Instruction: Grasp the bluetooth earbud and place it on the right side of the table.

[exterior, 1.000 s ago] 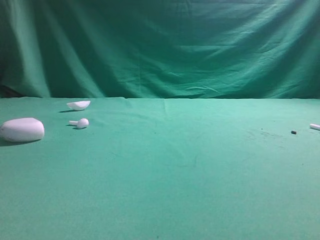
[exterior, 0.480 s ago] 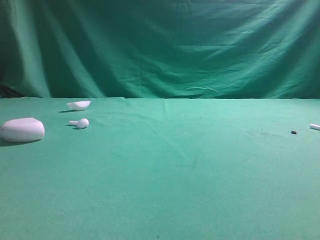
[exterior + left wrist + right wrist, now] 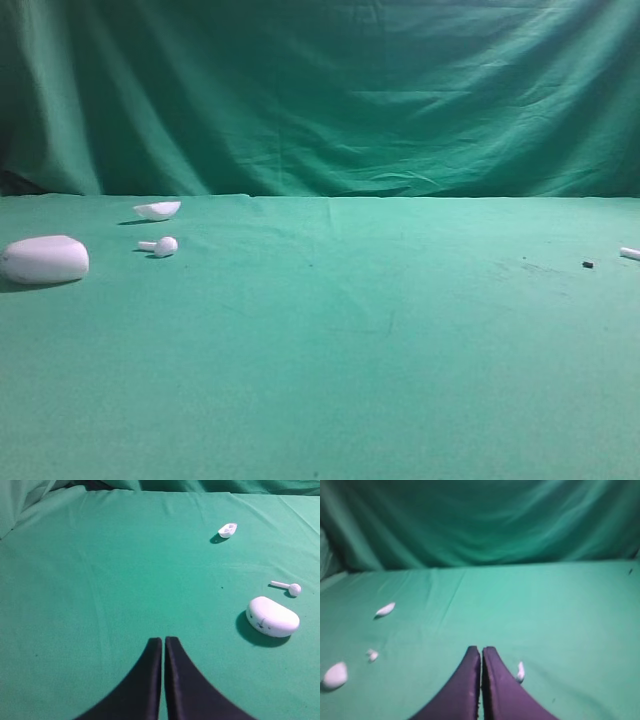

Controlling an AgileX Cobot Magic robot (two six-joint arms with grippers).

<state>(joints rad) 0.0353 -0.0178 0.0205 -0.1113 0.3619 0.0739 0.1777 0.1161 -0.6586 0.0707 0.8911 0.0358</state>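
The left tool fills the bottom centre of the left wrist view, its two dark fingers pressed together with only a thin seam between them and nothing held, hanging over bare green cloth. To its right in that view lies the big white oval case, with the round-headed earbud just beyond it and a small white open shell farther up toward the upper right. The right tool sits at the bottom centre of the right wrist view, its fingers likewise closed on each other and empty. Just to the right of its tips, apart from them, the bluetooth earbud lies on the table. In the high view this earbud shows only as a short white piece at the far right edge of the frame, with a small dark speck near it on its left. At the far left of the same view lie the case, the round-headed earbud and the shell. A green draped backdrop hangs behind the table.
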